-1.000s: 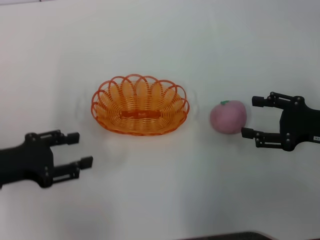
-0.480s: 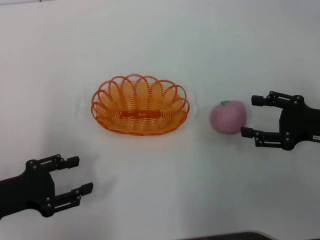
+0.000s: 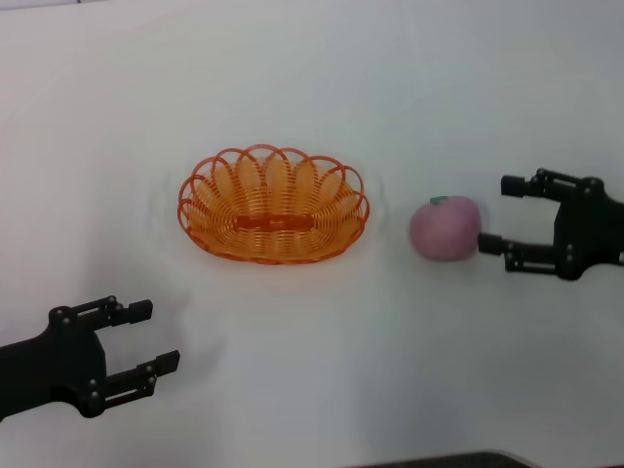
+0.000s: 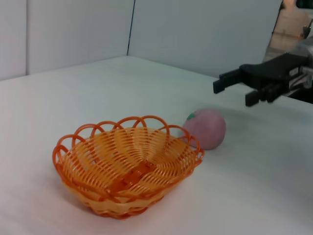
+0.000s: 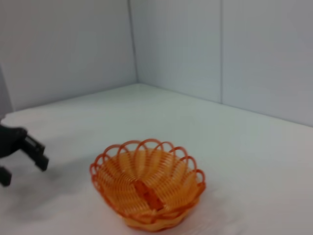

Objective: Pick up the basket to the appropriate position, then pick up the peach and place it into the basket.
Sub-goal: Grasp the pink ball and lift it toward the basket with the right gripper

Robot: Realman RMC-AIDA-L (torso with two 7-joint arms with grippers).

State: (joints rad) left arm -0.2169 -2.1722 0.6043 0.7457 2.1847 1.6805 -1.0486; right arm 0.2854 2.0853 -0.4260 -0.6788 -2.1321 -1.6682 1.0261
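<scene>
The orange openwork basket [image 3: 273, 205] sits empty on the white table at the middle; it also shows in the left wrist view [image 4: 128, 169] and the right wrist view [image 5: 147, 182]. The pink peach [image 3: 445, 228] with a green leaf lies to its right, also in the left wrist view [image 4: 205, 128]. My right gripper [image 3: 499, 214] is open just right of the peach, its lower fingertip close to or touching the fruit. My left gripper [image 3: 154, 335] is open and empty near the front left, well below the basket.
The white table [image 3: 312, 88] stretches around the objects. White walls [image 5: 176, 49] stand behind the table in the wrist views. A dark edge shows at the table's front [image 3: 439, 460].
My left gripper has drawn back toward the front left, away from the basket. My right gripper has shifted slightly to the right and up. Basket and peach have not moved.
</scene>
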